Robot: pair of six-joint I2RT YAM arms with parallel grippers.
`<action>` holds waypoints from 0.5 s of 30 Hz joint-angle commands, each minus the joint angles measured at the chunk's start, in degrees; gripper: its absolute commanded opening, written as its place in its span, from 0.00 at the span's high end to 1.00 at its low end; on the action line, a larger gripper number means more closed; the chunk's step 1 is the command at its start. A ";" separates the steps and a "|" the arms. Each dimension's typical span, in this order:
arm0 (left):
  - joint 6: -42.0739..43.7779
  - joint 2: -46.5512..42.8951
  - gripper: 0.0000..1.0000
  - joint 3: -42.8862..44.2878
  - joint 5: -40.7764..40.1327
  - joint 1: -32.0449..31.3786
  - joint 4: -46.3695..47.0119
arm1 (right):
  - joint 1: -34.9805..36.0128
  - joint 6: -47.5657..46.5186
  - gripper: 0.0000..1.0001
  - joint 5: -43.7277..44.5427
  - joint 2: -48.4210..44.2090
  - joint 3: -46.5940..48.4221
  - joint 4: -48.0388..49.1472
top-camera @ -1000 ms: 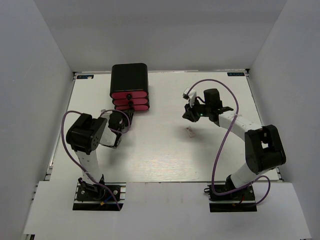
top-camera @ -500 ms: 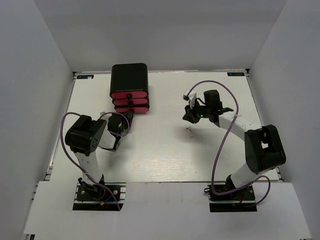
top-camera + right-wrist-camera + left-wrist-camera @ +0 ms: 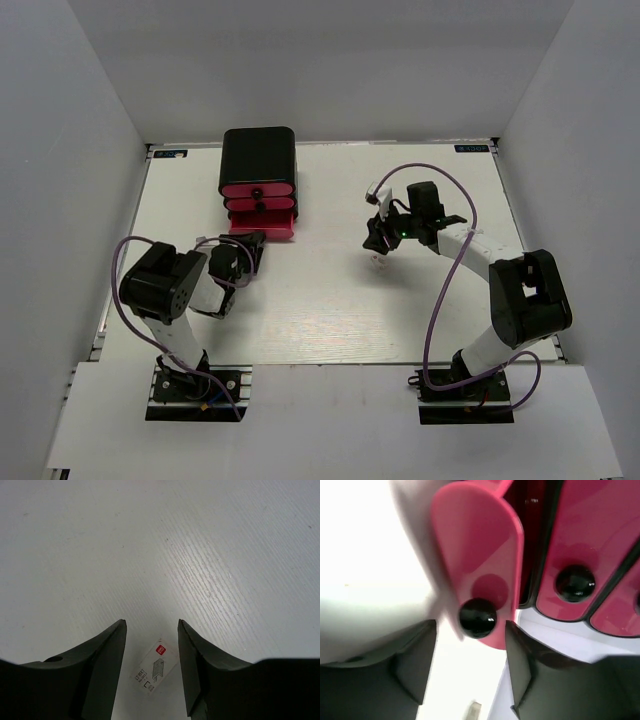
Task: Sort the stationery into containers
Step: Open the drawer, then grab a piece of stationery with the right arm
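The containers are three pink-red drawers in a rounded black box (image 3: 258,160) at the back left. The bottom drawer (image 3: 264,226) stands pulled out. In the left wrist view its front (image 3: 470,555) and black knob (image 3: 477,618) sit right at my fingertips. My left gripper (image 3: 243,250) (image 3: 470,625) is open, its jaws wider than the knob. My right gripper (image 3: 378,240) (image 3: 151,622) is open over a small white block (image 3: 378,263) (image 3: 154,669), which lies on the table between its fingers. Markers and pens are out of view.
White walls close in the white table (image 3: 330,310) on three sides. The two upper drawers (image 3: 572,550) are shut. Purple cables loop from both arms.
My left arm has drawn back toward the near edge and the bottom drawer has slid out with it. My right gripper has shifted slightly down over the white block.
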 commanded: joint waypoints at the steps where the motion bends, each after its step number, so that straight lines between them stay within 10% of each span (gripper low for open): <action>1: 1.06 -2.44 0.30 0.32 1.46 0.36 -3.40 | -0.06 -1.02 0.48 -0.96 -1.55 -0.34 -1.76; 15: 16.34 -15.25 0.19 3.40 8.31 0.89 -21.67 | 0.29 2.84 0.41 14.50 0.64 -0.34 -10.37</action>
